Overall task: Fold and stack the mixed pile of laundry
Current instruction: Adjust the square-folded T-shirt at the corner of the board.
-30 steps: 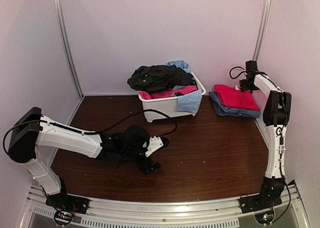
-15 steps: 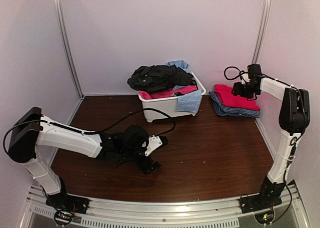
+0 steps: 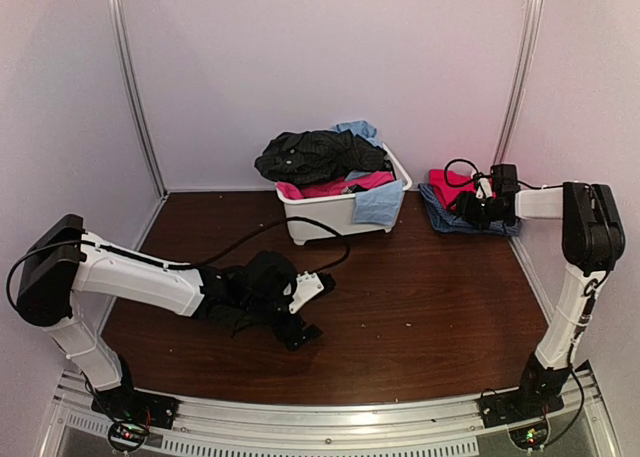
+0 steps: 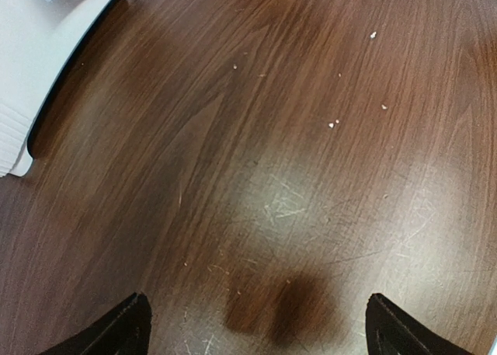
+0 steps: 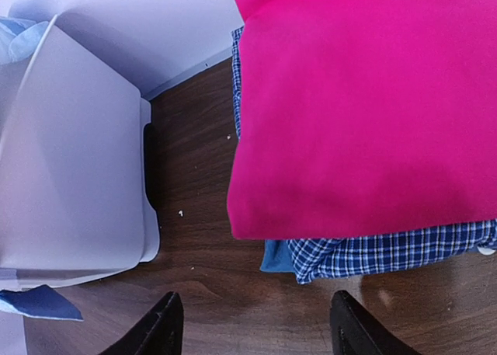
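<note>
The white plastic tub holds the laundry pile: a black pinstriped garment on top, pink-red cloth beneath, and a light blue piece draped over its front right corner. Right of the tub, a folded pink-red garment lies on a blue checked shirt. There the right gripper hovers, fingers spread. The left gripper, also spread, hangs above the wooden table in front of the tub.

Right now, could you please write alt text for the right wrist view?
A folded bright pink garment lies on a folded blue checked shirt on the table. A white tub stands left of them; the right gripper hangs open.
</note>
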`<move>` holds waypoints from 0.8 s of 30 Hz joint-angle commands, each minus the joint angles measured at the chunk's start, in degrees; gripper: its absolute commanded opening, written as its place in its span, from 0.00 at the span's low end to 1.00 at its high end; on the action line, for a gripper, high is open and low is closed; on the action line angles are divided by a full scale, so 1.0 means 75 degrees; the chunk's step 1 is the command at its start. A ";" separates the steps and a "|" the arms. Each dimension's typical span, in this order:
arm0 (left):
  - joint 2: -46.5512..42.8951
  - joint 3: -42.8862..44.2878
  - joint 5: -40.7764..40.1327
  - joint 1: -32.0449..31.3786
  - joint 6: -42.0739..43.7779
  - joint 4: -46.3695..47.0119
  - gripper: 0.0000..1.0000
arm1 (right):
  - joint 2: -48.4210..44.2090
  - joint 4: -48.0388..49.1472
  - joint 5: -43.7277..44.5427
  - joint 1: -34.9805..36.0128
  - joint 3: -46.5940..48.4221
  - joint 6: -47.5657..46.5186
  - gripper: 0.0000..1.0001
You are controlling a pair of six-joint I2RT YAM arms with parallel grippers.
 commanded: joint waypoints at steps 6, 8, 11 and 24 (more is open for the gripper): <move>-0.0015 -0.0041 -0.0066 0.0042 -0.0113 0.0258 0.98 | 0.0892 0.0711 0.0180 -0.0044 0.0702 0.0342 0.66; -0.0030 -0.0031 -0.0060 0.0048 -0.0083 0.0215 0.98 | 0.0944 0.1038 0.0293 -0.0044 0.0694 0.0382 0.66; -0.0030 -0.0014 -0.0088 0.0047 -0.0062 0.0194 0.98 | 0.1134 0.1172 0.0444 -0.0044 0.0822 0.0419 0.67; 0.0091 0.0062 -0.0133 0.0049 -0.0012 0.0121 0.98 | 0.2052 0.3124 -0.1248 0.0021 0.1078 0.0744 0.63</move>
